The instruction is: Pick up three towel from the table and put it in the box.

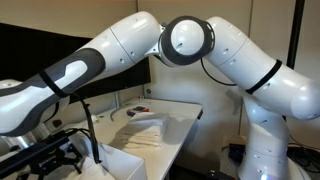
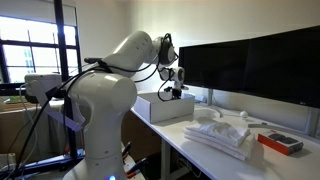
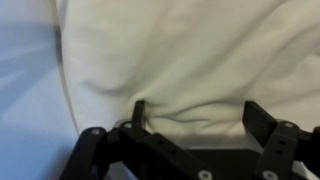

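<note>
My gripper (image 3: 200, 115) is open, its two black fingers spread wide over a cream towel (image 3: 180, 60) that lies bunched between and below them. In an exterior view the gripper (image 2: 172, 93) reaches down into the open white box (image 2: 160, 108) at the end of the table. In an exterior view the gripper (image 1: 60, 150) is low at the left inside the box (image 1: 125, 165). More folded towels (image 2: 225, 135) lie stacked on the white table (image 2: 200, 155); the stack also shows in an exterior view (image 1: 140, 135).
Dark monitors (image 2: 250, 60) stand along the back of the table. A small red-orange object (image 2: 282, 142) lies beyond the towel stack. A black cable hangs from the arm near the box. The robot base (image 2: 100, 130) stands beside the table.
</note>
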### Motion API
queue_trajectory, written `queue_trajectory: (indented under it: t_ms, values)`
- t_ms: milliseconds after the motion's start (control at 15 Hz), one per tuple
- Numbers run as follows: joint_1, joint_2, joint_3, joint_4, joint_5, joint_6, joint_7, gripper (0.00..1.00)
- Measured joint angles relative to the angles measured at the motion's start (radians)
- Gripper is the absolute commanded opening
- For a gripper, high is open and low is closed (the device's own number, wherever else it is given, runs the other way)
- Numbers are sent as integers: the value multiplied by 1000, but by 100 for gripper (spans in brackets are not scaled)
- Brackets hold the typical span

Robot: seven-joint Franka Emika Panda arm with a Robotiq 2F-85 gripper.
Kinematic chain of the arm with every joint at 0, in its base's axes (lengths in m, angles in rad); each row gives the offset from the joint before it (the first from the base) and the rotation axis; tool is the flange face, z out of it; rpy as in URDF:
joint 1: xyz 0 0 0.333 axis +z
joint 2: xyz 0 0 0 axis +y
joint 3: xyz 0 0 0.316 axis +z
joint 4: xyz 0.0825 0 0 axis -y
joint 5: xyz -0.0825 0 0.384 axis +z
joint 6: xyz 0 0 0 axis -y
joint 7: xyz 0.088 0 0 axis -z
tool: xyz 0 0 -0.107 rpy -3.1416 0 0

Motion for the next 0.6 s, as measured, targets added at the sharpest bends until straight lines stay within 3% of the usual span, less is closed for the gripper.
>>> queue_trajectory:
  t_ms: [600]
  values:
    - [58, -141, -45, 97, -85, -95, 40, 100]
